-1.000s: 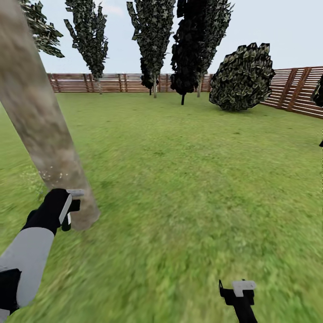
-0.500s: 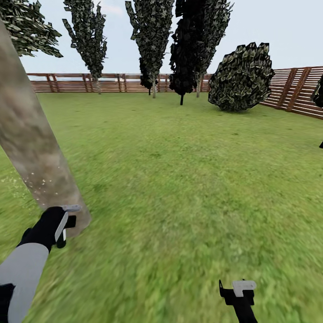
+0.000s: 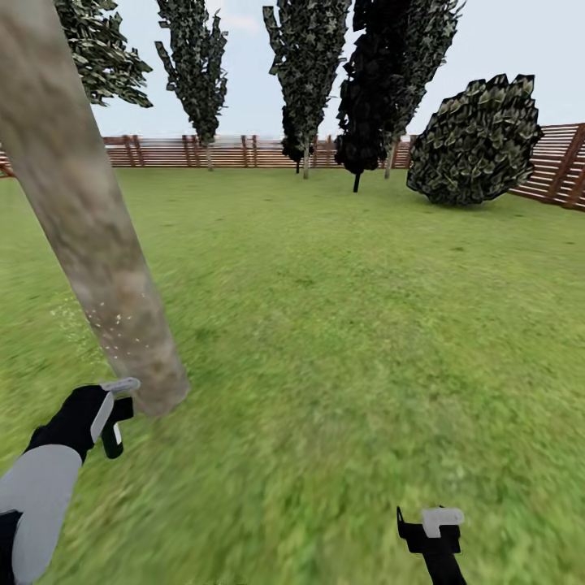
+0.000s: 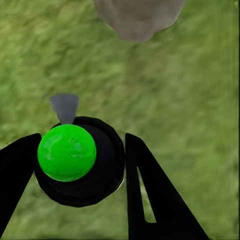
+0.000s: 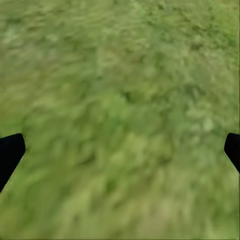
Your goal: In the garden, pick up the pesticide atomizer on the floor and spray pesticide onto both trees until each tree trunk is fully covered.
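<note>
We're holding the pesticide atomizer (image 4: 75, 162) clamped in the left gripper (image 4: 80, 170) jaws, the tree trunk (image 3: 89, 219) just ahead. Right gripper (image 5: 120, 150) jaws apart, over grass. Risk: nozzle aimed low, spray missing upper trunk.

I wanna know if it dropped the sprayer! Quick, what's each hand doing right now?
Left gripper: closed on the pesticide atomizer, near the tree trunk.
Right gripper: open, empty, over the grass.
</note>
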